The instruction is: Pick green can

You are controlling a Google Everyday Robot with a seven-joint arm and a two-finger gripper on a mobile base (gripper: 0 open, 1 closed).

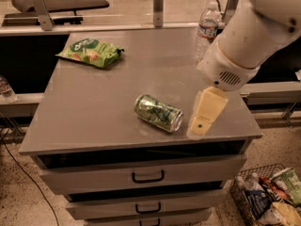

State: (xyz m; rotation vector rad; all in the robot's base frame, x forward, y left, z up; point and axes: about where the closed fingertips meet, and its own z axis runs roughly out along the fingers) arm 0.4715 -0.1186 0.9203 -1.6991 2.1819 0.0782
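The green can [158, 113] lies on its side on the grey cabinet top [89, 112], near the front edge, right of the middle. It is shiny green with white swirling print and a silver end facing front right. My gripper [203, 119] hangs from the white arm [249, 36], pointing down over the top's front right part. It is just right of the can and apart from it, holding nothing that I can see.
A flat green snack bag [91, 52] lies at the back left of the top. A clear water bottle [207, 29] stands at the back right, behind the arm. Drawers [148, 175] are below the front edge. A wire basket of packets [265, 197] sits on the floor at right.
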